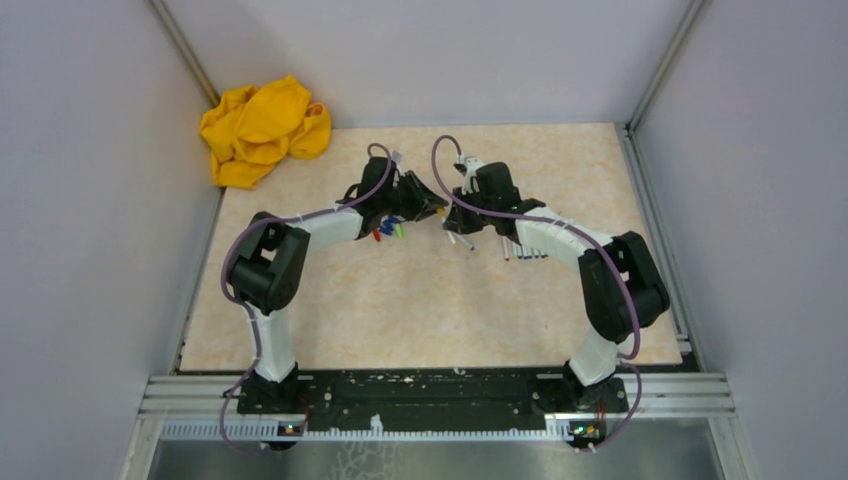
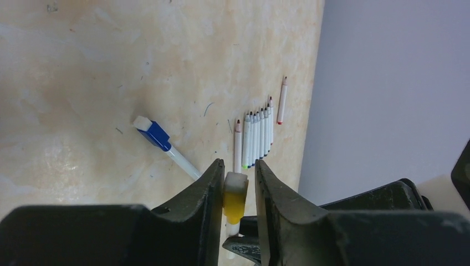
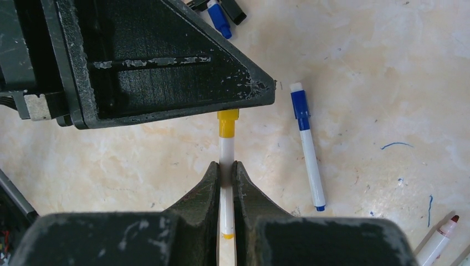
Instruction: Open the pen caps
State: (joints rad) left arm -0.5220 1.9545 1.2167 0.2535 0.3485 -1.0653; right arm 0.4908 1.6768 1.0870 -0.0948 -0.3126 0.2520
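Observation:
A white pen barrel (image 3: 226,152) with a yellow cap (image 3: 228,123) is held level above the table between my two grippers. My right gripper (image 3: 226,164) is shut on the barrel; in the top view it (image 1: 453,212) faces the left one. My left gripper (image 2: 237,163) stands narrowly open around the yellow cap (image 2: 234,199): one finger touches it and a thin gap shows on the other side. The cap sits on the pen. In the top view the left gripper (image 1: 436,208) is at mid-table. Loose red, blue and green caps (image 1: 386,230) lie beside the left arm.
A pen with a blue cap (image 3: 300,105) lies on the table, also in the left wrist view (image 2: 153,133). A row of uncapped pens (image 2: 258,133) lies near the right arm (image 1: 525,252). A yellow cloth (image 1: 262,130) sits at the back left corner. Grey walls enclose the table.

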